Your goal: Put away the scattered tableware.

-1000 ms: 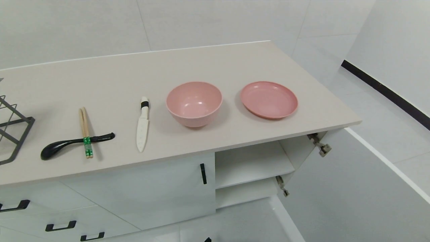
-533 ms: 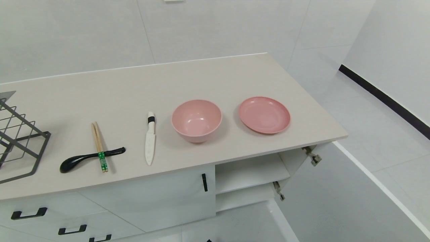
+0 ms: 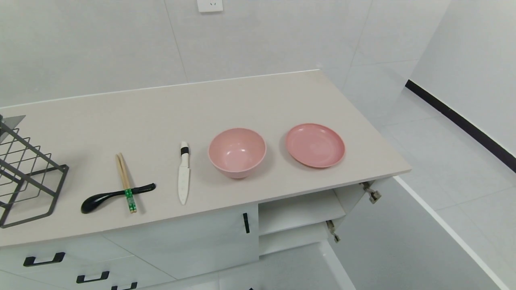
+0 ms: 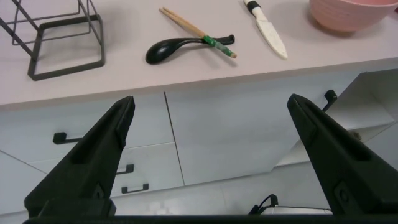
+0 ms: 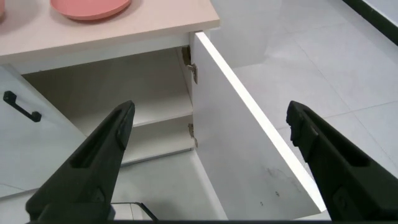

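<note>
Right now the scattered tableware is lying in a row near the front edge of the countertop (image 3: 250, 100). At the robot's left, the chopsticks (image 3: 126, 182) are resting across the handle of the black spoon (image 3: 115, 196), touching it, with a dark wire rack (image 3: 28, 173) standing just beyond them at the counter's left end. Beside them the white knife (image 3: 184, 173) is lying with its blade pointing toward the front edge. The pink bowl (image 3: 237, 152) is sitting upright between the knife and the pink plate (image 3: 315, 145), apart from both. Below the plate, the cabinet door (image 5: 249, 124) is standing open, showing a white shelf (image 3: 298, 211) inside. The left gripper (image 4: 211, 102) is hanging low in front of the drawer fronts (image 4: 93, 149), its fingers spread wide and holding nothing. The right gripper (image 5: 210, 109) is hanging before the open cabinet, its fingers likewise spread wide and gripping nothing.
</note>
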Available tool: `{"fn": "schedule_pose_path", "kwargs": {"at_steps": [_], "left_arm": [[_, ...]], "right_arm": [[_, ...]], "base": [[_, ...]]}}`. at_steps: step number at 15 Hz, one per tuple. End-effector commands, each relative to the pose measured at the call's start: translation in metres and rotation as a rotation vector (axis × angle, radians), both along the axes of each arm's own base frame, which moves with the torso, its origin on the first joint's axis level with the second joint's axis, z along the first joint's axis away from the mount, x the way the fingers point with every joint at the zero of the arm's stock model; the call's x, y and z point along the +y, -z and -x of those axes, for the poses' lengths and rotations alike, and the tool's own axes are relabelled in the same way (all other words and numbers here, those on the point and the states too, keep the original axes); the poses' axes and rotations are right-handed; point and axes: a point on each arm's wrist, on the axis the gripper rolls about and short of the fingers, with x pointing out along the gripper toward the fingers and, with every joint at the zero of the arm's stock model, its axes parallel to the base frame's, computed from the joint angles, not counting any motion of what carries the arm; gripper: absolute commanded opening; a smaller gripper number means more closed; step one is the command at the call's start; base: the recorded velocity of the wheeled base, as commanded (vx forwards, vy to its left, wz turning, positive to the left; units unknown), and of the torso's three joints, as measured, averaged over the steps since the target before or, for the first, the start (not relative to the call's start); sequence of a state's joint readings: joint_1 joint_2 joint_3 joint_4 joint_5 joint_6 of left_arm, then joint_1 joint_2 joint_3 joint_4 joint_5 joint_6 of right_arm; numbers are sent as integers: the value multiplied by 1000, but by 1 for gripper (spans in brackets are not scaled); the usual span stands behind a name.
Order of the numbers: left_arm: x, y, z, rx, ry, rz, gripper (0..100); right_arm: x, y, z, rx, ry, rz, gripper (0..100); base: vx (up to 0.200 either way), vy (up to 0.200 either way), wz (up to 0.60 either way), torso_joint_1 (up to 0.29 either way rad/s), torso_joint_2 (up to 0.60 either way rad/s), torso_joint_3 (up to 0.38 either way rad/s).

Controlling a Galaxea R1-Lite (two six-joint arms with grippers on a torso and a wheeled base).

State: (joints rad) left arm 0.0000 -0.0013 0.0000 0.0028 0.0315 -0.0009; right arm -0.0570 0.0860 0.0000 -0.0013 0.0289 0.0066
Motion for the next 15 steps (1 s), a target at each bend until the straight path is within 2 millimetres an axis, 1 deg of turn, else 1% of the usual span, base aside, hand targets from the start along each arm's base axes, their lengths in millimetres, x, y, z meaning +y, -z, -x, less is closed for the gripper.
{"fn": "schedule_pose_path", "kwargs": {"at_steps": [1,3,6,9,13,15], "left_arm": [[0,0,0,0,-1,1,100],[0,0,0,0,-1,1,100],[0,0,0,0,-1,4,100],[0,0,0,0,-2,4,100],[0,0,0,0,-2,4,100],[0,0,0,0,-1,1,100]], "right_arm": [[0,0,0,0,0,-1,100],[0,0,0,0,-2,-1,100],[0,0,0,0,0,-1,100],[0,0,0,0,0,-1,100],[0,0,0,0,0,-1,100],[0,0,0,0,0,-1,100]], "base": [[0,0,0,119,-237,-119],[0,0,0,188,-366,-176],[0,0,0,37,-80,-37],[200,0,0,3,-17,1],[0,0,0,0,0,0],[200,0,0,-12,0,5]]}}
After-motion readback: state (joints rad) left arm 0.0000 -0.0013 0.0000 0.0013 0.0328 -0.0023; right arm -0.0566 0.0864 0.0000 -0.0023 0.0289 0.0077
